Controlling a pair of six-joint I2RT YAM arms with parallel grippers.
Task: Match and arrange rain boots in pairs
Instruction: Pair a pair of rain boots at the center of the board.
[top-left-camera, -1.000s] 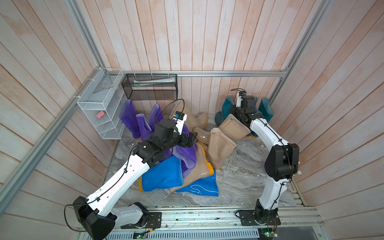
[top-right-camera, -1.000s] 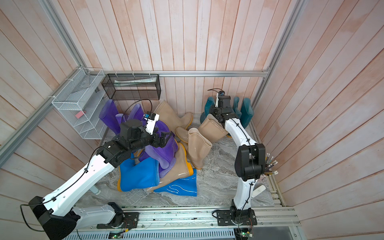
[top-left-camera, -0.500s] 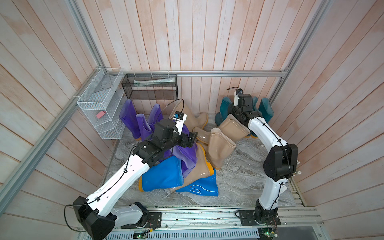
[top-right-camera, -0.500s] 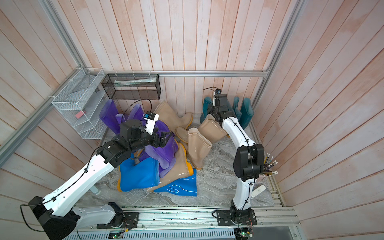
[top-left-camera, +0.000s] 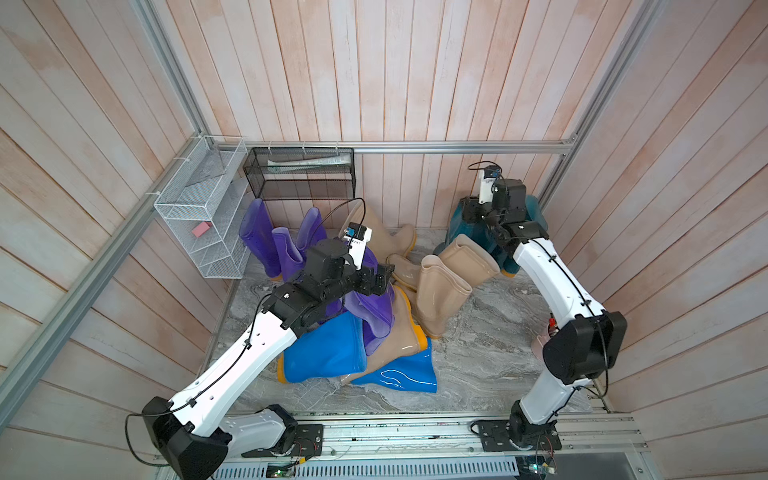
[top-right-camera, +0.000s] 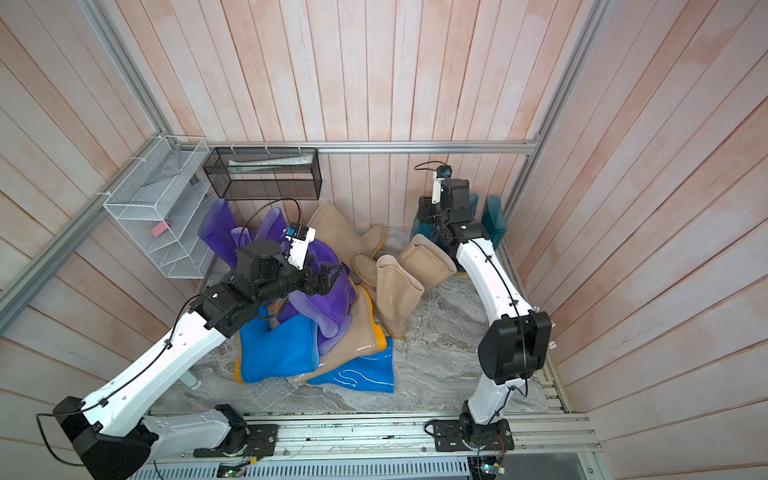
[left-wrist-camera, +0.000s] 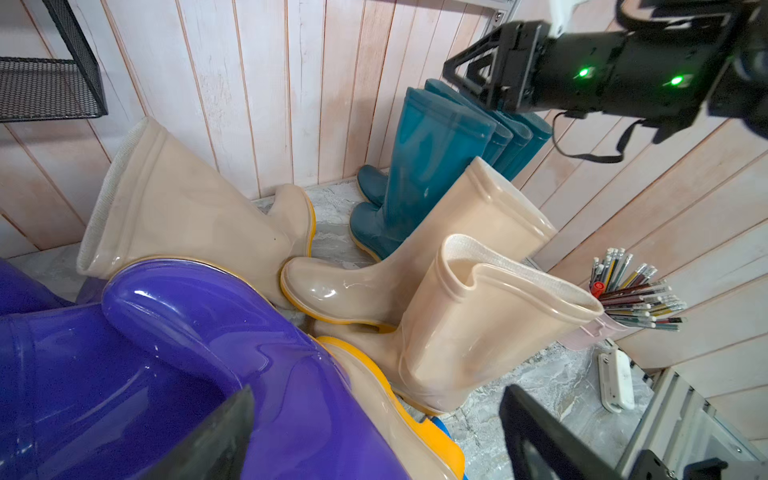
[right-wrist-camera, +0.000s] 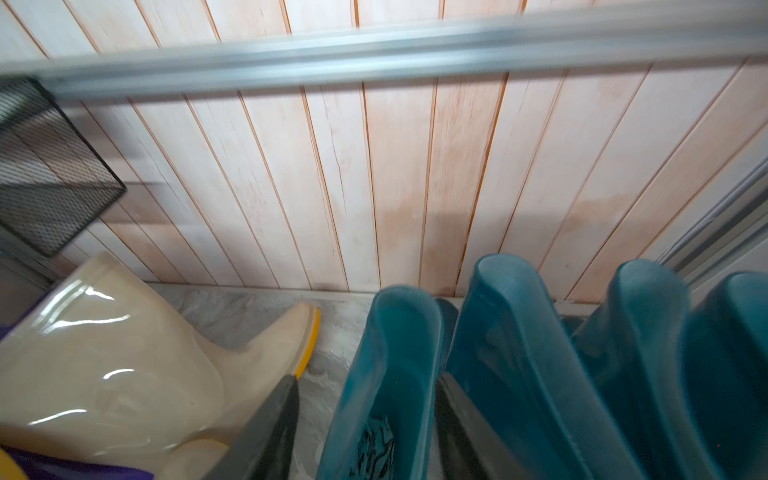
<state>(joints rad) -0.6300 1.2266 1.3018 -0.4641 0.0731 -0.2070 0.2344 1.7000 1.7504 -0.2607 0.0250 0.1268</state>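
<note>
a: what did the room look like from your end?
b: i saw pale pink plank walls (top-left-camera: 395, 70) on three sides and a grey marbled floor (top-left-camera: 490, 345). an aluminium rail (top-left-camera: 457, 146) ran along the back wall.
a: any furniture?
b: a white wire shelf (top-left-camera: 195, 212) on the side wall, a black mesh basket (top-left-camera: 299, 183) just beside it. the light was even.

Brightness: even, soft and bright in all views.
Shadows: faint, soft-edged, on the marble floor (top-left-camera: 478, 365).
Glare: white streaks on the blue boot (top-left-camera: 411, 380), the purple boot (left-wrist-camera: 174, 316) and the beige boot (right-wrist-camera: 91, 332).
Blur: the right wrist view is smeared, most on the metal rail (right-wrist-camera: 374, 50).
Distortion: the wall planks (left-wrist-camera: 232, 83) fan out toward the edges of the wrist views.
</note>
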